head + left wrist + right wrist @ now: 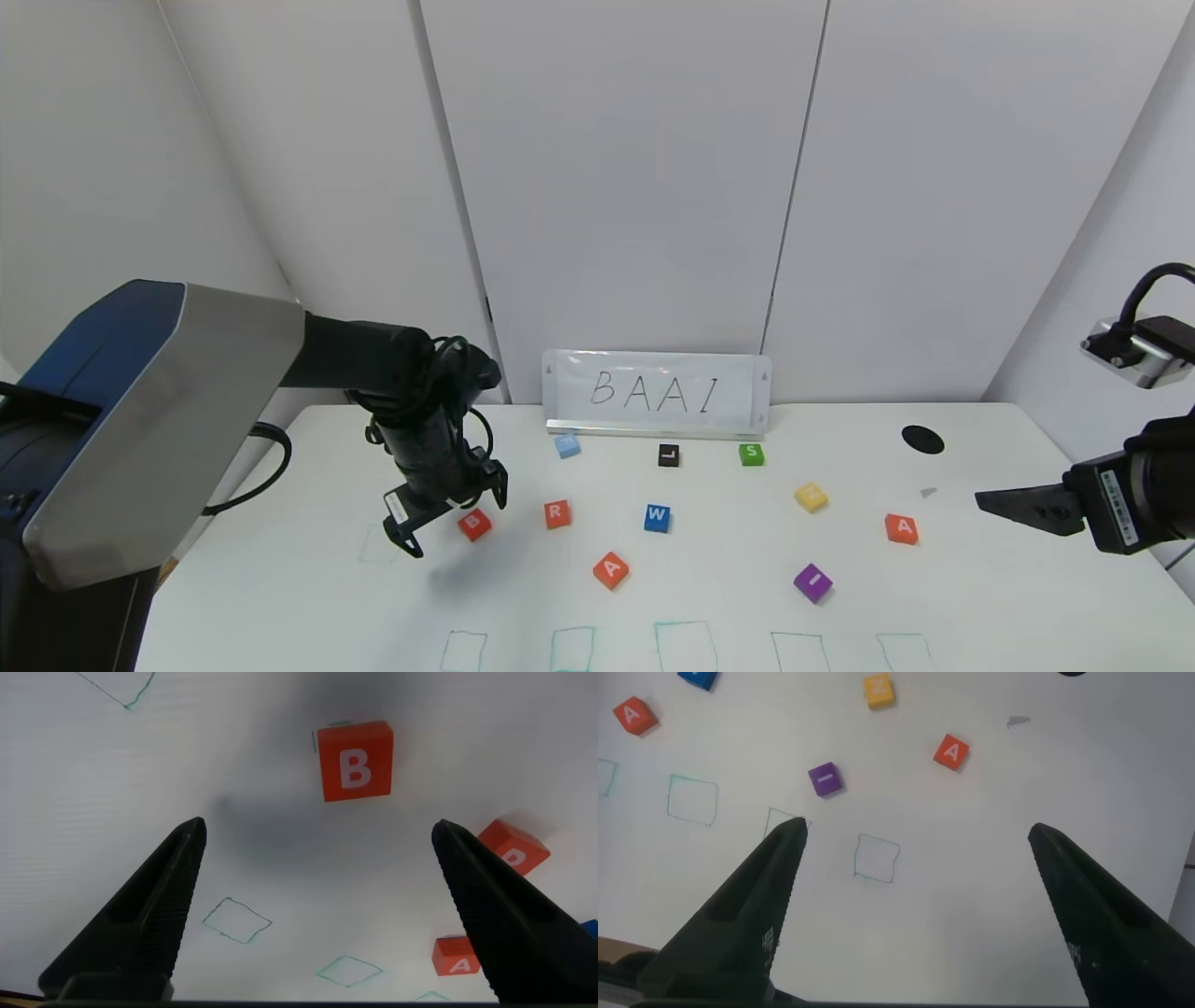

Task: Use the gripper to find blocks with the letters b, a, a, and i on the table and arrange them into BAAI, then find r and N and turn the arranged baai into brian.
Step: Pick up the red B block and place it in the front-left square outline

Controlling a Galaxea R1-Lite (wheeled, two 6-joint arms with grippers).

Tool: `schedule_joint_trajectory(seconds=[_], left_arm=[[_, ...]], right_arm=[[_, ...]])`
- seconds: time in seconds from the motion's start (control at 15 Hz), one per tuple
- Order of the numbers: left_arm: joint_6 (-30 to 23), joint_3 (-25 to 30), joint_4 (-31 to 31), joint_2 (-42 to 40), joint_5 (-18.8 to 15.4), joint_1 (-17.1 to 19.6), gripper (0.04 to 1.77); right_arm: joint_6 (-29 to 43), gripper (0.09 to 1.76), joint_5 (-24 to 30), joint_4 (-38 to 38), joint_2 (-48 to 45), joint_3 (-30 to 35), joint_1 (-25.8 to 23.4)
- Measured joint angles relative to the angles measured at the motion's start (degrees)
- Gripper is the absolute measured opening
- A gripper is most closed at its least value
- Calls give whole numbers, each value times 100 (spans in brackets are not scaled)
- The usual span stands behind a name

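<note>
Three views cover the white table (980, 597). From the head camera, a sign (657, 393) at the far edge reads "BAAI" in handwriting. Near it lie a pale blue cube (568, 445) whose letter cannot be read, a black L cube (668, 455) and a green S cube (752, 454). Toward the middle sit the orange-red R cube (557, 513), a blue W cube (657, 517) and a yellow cube (810, 497). The B block (474, 524) lies toward the left edge, one A block (611, 570) nearer the front, the other A block (901, 528) toward the right edge, and the purple I block (813, 582) between those two. Green drawn rectangles (684, 646) line the front edge; a black hole (922, 439) marks the far right corner. The left gripper (446, 519) hangs just beside B, jaws spread. The right gripper (1013, 509) waits at the right edge.

From the left wrist, the spread fingers (154, 917) frame B, not touching it; R and an A show beyond.

From the right wrist, the jaws stand apart over the rectangles, holding nothing, with A, I and the yellow cube farther off.
</note>
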Motion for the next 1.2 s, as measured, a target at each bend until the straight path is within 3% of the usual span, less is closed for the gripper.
schedule_joint_trajectory(seconds=[1.13, 1.2], left_arm=[[-191, -111, -336, 457, 140, 0, 171], [-194, -110, -339, 457, 139, 0, 150]], right_arm=[[-11, 171, -2, -29, -50, 33, 11], [-11, 171, -2, -35, -50, 35, 11]])
